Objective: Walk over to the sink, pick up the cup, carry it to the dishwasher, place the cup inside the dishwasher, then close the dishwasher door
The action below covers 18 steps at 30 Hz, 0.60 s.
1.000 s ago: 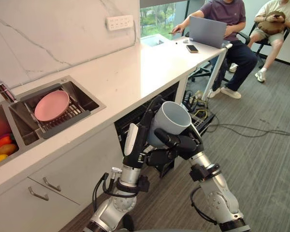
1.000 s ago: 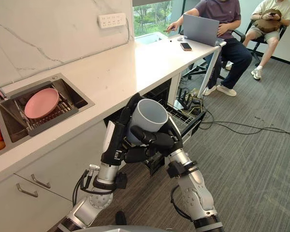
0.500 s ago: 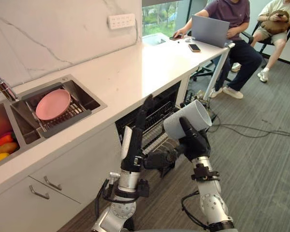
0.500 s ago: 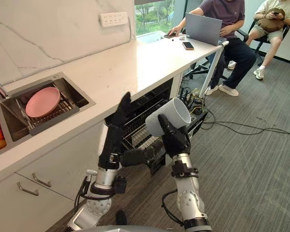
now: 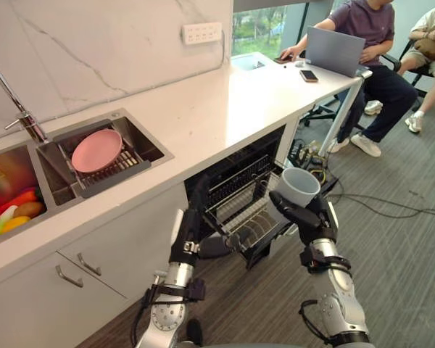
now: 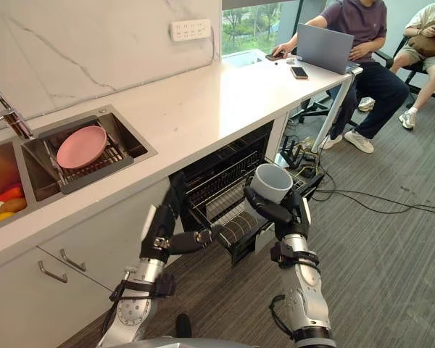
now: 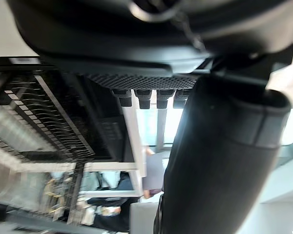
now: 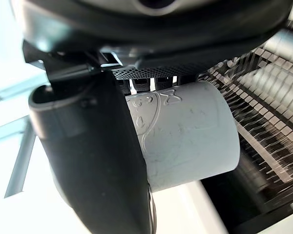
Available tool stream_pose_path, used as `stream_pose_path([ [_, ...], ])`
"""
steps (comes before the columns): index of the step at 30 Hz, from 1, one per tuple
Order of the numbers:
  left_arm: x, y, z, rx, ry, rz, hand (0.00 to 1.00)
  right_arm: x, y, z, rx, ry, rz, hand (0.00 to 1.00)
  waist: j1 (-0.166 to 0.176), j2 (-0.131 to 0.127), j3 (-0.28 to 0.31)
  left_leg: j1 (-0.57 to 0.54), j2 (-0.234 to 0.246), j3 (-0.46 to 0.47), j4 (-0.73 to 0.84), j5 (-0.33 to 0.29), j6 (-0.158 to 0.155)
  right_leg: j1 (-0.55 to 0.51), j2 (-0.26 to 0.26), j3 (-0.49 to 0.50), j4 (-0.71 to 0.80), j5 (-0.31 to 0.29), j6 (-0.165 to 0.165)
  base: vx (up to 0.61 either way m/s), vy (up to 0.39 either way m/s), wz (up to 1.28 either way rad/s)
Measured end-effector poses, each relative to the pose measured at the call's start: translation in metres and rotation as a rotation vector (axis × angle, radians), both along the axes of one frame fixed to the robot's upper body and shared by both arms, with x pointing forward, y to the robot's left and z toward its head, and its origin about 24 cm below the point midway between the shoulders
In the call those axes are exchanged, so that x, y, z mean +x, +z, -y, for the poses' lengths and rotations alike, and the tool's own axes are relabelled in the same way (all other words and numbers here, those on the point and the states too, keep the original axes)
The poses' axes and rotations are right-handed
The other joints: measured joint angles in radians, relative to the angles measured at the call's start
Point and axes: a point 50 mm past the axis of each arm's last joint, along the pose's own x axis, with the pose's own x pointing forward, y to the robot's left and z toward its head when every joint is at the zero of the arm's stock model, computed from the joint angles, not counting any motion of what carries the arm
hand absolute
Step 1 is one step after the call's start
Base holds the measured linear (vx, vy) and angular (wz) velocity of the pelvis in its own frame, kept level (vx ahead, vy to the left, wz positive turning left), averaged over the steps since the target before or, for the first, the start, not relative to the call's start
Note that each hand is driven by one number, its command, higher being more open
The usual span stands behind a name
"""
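Cup (image 5: 298,185) lowered to the dishwasher rack (image 5: 241,210); left hand (image 5: 191,228) let go
Gripped by both hands a second ago, the cup is now in the right hand (image 5: 313,217) alone, mouth up, over the pulled-out rack; the left hand has dropped beside the rack, fingers straight.

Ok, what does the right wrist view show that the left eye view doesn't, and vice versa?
Right wrist view: a raised pattern on the cup's side. Left eye view: the pink plate in the sink, the open left robot hand by the dishwasher rack, a person at a laptop. Both: the right robot hand curled round the cup, with the rack close by.
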Motion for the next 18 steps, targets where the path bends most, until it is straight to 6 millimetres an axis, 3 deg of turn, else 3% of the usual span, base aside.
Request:
stream_pose_path([
  [2, -0.016, -0.019, -0.006, 0.017, -0.039, -0.123, 1.00, 0.003, -0.012, 0.004, -0.068, -0.014, -0.091, 0.00, 0.004, 0.001, 0.001, 0.003, -0.005, -0.019, 0.000, 0.000, 0.000, 0.020, 0.001, -0.023, -0.012, -0.007, 0.006, 0.02, -0.021, 0.27],
  [7, -0.045, -0.050, -0.021, -0.018, -0.042, -0.354, 1.00, 0.020, -0.015, 0.009, -0.145, -0.018, -0.164, 0.00, 0.017, 0.024, 0.021, 0.001, -0.023, -0.065, 0.000, 0.000, 0.000, 0.045, -0.005, -0.074, -0.013, -0.019, 0.016, 0.03, -0.007, 0.32],
  [12, -0.060, -0.066, -0.030, -0.072, -0.008, -0.469, 1.00, 0.050, 0.005, 0.023, -0.221, -0.018, -0.156, 0.00, 0.058, 0.044, 0.075, -0.009, -0.040, -0.110, 0.000, 0.003, 0.003, 0.065, -0.009, -0.125, -0.018, -0.021, 0.027, 0.03, -0.008, 0.29],
  [18, -0.057, -0.065, -0.033, -0.102, 0.037, -0.456, 1.00, 0.092, 0.054, 0.063, -0.379, -0.054, -0.124, 0.00, 0.107, 0.063, 0.148, -0.067, -0.056, -0.164, 0.006, 0.026, 0.019, 0.044, -0.005, -0.177, -0.023, -0.021, 0.030, 0.03, -0.007, 0.28],
])
